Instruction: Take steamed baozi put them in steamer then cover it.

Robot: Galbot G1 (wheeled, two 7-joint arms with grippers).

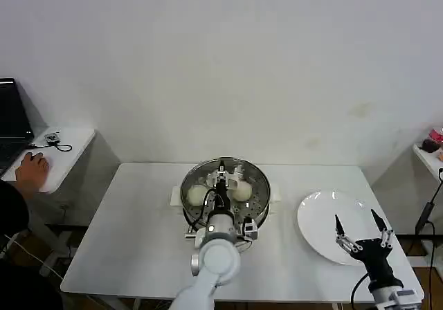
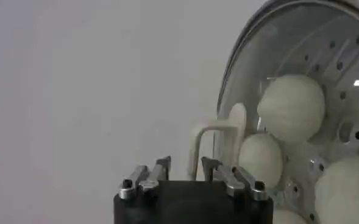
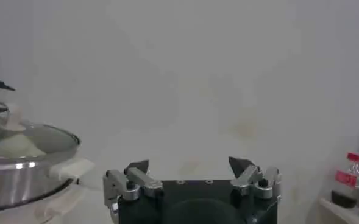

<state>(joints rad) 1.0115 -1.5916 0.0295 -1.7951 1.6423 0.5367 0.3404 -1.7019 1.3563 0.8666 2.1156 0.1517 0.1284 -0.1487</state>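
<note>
Writing or brand marks: none can be read on anything. Baozi [image 2: 291,108] count comes to three clear ones through the glass, with a sliver of a fourth at the lower edge of the left wrist view. One steamer [image 1: 257,203] stands mid-tabletop [image 1: 131,227] with one cover [image 2: 252,55] on it. The left gripper [image 1: 223,176] is open by the cover's handle [image 2: 228,143]. The right gripper [image 1: 360,225] hangs open over one plate [image 1: 318,220], lower right.
</note>
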